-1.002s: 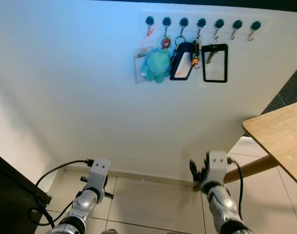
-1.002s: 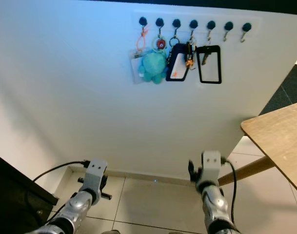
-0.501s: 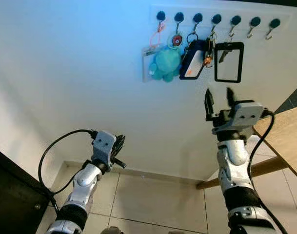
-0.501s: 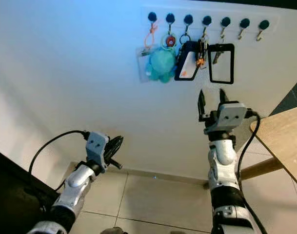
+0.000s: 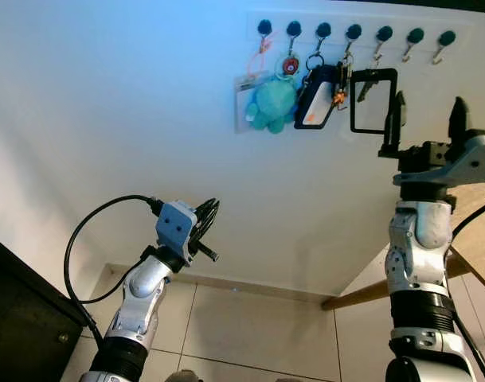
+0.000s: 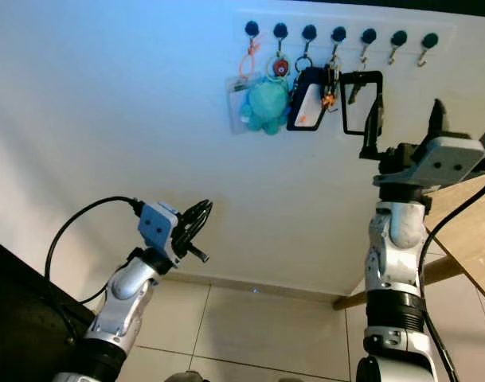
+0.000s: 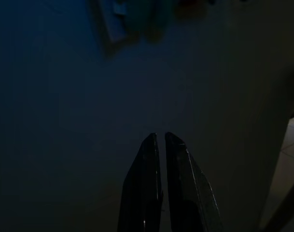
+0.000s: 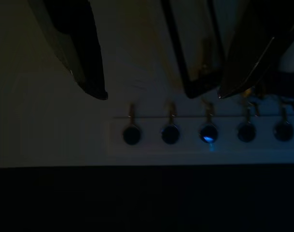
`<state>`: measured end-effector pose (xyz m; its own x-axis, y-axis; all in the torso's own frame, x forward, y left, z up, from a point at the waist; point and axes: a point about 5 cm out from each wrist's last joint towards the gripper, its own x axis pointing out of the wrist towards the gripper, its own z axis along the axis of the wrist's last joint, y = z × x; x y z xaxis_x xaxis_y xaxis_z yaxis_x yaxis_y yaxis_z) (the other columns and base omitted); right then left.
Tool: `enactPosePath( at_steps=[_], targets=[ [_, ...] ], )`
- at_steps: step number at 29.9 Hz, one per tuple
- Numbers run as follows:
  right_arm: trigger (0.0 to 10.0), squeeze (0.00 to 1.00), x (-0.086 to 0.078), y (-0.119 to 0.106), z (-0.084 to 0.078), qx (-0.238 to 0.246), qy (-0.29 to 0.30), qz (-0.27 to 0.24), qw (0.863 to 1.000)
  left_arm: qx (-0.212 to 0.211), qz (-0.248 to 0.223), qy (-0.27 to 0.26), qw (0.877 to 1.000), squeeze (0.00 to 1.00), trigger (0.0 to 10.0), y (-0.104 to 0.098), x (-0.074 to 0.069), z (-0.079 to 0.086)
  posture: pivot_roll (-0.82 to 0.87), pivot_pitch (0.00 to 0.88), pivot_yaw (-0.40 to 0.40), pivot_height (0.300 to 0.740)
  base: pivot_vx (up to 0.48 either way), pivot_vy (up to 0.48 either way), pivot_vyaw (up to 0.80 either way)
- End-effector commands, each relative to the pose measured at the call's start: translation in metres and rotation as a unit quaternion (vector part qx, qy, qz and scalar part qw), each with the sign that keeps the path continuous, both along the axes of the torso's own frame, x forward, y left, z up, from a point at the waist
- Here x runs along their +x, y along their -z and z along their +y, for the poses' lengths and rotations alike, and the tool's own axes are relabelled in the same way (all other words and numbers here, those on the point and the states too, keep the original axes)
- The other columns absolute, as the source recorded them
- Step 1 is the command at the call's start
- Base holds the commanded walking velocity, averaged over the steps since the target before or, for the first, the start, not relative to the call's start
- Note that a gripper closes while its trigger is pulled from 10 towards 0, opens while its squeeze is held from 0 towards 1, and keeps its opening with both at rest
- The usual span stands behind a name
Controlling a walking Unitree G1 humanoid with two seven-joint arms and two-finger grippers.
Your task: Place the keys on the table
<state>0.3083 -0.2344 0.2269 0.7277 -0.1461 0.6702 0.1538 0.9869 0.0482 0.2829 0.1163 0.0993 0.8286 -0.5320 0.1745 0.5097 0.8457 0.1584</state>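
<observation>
Fingers of the right gripper [image 5: 427, 121] stand spread wide, two long black prongs pointing up at the white wall [image 5: 131, 119], holding nothing. Left prong sits just beside the right edge of the empty black rectangular badge frame [image 5: 373, 100]; can't tell if it touches. In the right wrist view the same spread fingers [image 8: 79, 53] flank that frame, w/ a row of dark round hook knobs [image 8: 207, 133] past the tips.

Silver right arm [image 5: 417, 263] rises near vertical below the gripper, black cable looping off its right side.

Left gripper [image 5: 204, 227] has its fingers pressed nearly together, a thin slit only, per the left wrist view [image 7: 159, 145]; nothing in them. It's low & well left of the hooks, aimed up toward the wall, on the silver left arm [image 5: 142, 294] w/ a black cable arcing from the wrist.

Small bunch of metal keys w/ an orange tag [image 5: 340, 83] hangs on the fourth hook from the left, between the dark blue card holder [image 5: 315, 97] & the black frame, touching or overlapping both. Further left: round red-and-silver keyring [image 5: 289, 65], teal plush toy [image 5: 272, 103], clear plastic ID sleeve on an orange loop [image 5: 246, 99].

Light wooden tabletop [image 6: 465, 231] juts in at the right edge, well below the hook rail [image 5: 353, 33], on a slanted wooden leg [image 5: 361, 293]. Pale tiled floor [image 5: 250, 342] below; dark cabinet corner [image 5: 19, 318] at lower left.
</observation>
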Motion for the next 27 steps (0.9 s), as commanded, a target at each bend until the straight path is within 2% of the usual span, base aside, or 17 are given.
enactPosePath(
  at_steps=[1,4,7,10,14,21,27],
  targets=[
    [10.0,0.00,0.003,-0.003,-0.008,0.003,0.005,0.011,1.000,-0.010,0.003,0.006,1.000,0.00,10.0,-0.003,0.000,-0.006,0.03,0.031,-0.008,0.740,0.000,0.000,0.00],
    [10.0,0.00,0.006,-0.006,-0.020,0.013,0.008,0.025,1.000,-0.014,0.003,0.008,1.000,0.00,10.0,-0.007,0.000,-0.007,0.03,0.032,-0.009,0.740,0.000,0.000,0.00],
    [10.0,0.00,0.011,-0.005,-0.024,0.016,0.001,0.046,0.999,-0.020,0.001,0.013,1.000,0.00,10.0,-0.011,0.001,-0.009,0.03,0.036,-0.008,0.740,0.000,0.000,0.00],
    [10.0,0.00,0.018,-0.003,-0.028,0.014,-0.034,0.075,0.997,-0.051,-0.001,0.046,0.998,0.00,10.0,-0.024,0.001,-0.020,0.03,0.039,-0.010,0.740,0.000,0.000,0.00],
    [10.0,0.00,0.025,-0.005,-0.030,0.008,-0.063,0.092,0.994,-0.076,-0.009,0.077,0.994,0.00,10.0,-0.040,0.003,-0.032,0.03,0.041,-0.010,0.740,0.000,0.000,0.00],
    [10.0,0.00,0.034,-0.009,-0.034,0.010,-0.108,0.107,0.988,-0.096,-0.029,0.111,0.989,0.00,10.0,-0.064,0.005,-0.046,0.03,0.052,-0.008,0.740,0.000,0.000,0.00],
    [10.0,0.00,0.042,-0.012,-0.035,-0.006,-0.122,0.126,0.984,-0.096,-0.029,0.117,0.988,0.00,10.0,-0.070,0.006,-0.048,0.03,0.057,-0.006,0.740,0.000,0.000,0.00]
  ],
)
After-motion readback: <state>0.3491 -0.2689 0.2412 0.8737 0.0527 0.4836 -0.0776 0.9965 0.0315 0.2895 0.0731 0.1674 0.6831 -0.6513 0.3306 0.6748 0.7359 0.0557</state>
